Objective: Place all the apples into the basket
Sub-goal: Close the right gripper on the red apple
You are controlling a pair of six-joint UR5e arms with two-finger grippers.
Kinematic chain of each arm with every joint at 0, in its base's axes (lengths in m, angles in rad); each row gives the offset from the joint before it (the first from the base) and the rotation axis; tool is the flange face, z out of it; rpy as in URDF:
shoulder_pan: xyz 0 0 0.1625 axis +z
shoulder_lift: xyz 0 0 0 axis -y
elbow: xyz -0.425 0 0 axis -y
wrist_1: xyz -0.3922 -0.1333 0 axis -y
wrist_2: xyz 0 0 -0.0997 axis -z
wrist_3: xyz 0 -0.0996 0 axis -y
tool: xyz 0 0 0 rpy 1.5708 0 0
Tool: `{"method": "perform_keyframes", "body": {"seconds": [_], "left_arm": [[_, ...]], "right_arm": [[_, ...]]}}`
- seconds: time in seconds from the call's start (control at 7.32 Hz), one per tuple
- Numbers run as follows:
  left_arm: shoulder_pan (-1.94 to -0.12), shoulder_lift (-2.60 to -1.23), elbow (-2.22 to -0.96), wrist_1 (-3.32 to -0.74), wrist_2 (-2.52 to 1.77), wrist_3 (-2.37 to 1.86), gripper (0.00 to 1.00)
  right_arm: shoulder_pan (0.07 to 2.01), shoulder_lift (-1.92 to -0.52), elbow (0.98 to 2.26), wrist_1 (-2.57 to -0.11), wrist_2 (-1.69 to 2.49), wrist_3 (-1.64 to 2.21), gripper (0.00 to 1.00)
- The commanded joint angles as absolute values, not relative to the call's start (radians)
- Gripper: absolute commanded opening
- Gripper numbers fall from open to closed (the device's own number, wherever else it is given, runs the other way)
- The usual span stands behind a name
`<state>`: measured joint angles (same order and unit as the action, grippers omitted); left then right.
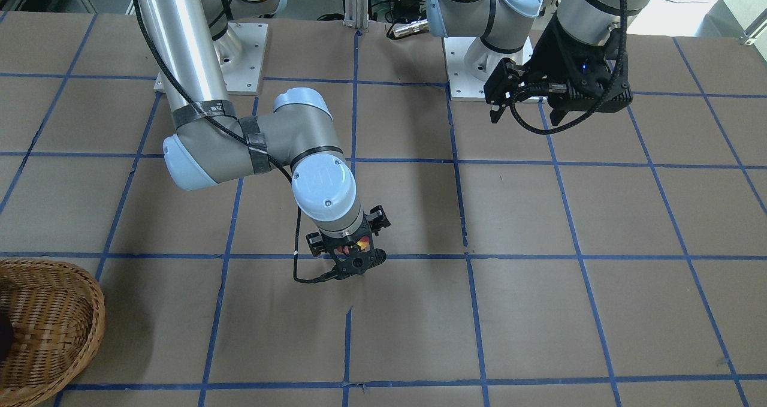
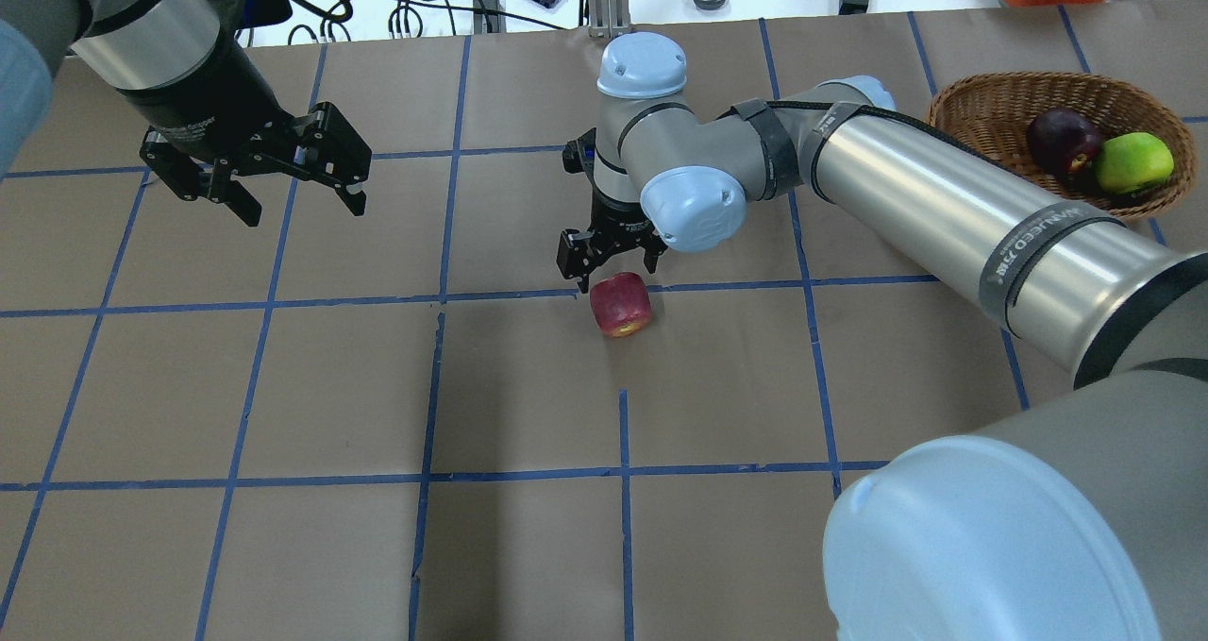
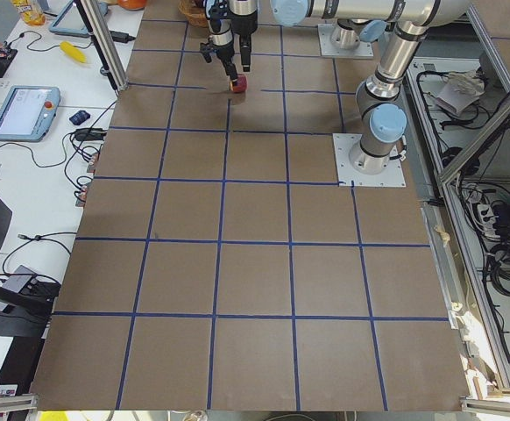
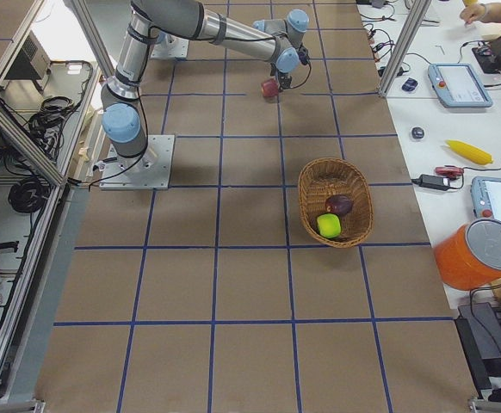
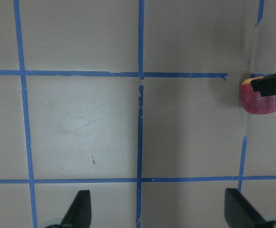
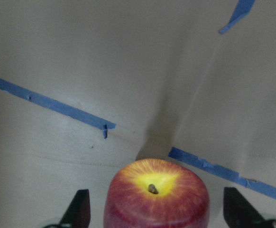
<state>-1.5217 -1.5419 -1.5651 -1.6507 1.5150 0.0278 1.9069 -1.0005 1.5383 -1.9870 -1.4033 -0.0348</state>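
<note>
The brighter red apple [image 2: 621,304] with a yellowish patch lies on the brown table near its middle. My right gripper [image 2: 612,268] is open and hangs just over it. In the right wrist view the apple [image 6: 156,194] sits between the two fingertips [image 6: 81,209] with gaps on both sides. The wicker basket [image 2: 981,103] stands at the far right and holds the dark purplish-red apple [image 2: 1062,141] and the yellow-green apple [image 2: 1132,161]. My left gripper [image 2: 255,178] is open and empty, raised over the far left. Its wrist view shows the red apple [image 5: 261,97] at the right edge.
The table is brown paper with a blue tape grid. Both arm bases [image 1: 488,77] stand at the robot's edge. The right arm's long link [image 2: 944,216] passes in front of the basket. A side bench holds an orange container [image 4: 479,254], tablets and cables.
</note>
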Motion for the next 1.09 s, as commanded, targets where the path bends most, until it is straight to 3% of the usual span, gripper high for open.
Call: {"method": "perform_keyframes", "body": {"seconds": [0.0, 0.27, 0.41, 0.55, 0.96], "left_arm": [[-1.520, -1.539, -1.568, -1.647, 1.517, 0.029, 1.00], [-1.520, -1.539, -1.568, -1.648, 1.519, 0.029, 1.00], [-1.519, -1.539, -1.572, -1.647, 1.519, 0.031, 1.00], [-1.519, -1.539, -1.572, -1.647, 1.519, 0.031, 1.00], [-1.522, -1.537, -1.571, -1.651, 1.519, 0.034, 1.00]], "right_arm": [[1.908, -0.996, 1.577, -1.993, -1.413, -0.031, 1.00], [1.914, -1.000, 1.611, -2.023, -1.414, -0.022, 1.00], [1.917, -0.999, 1.612, -2.070, -1.414, -0.025, 0.62], [1.916, -0.999, 1.611, -2.081, -1.420, -0.025, 0.01], [1.791, -1.043, 1.547, -2.063, -1.481, -0.040, 0.00]]}}
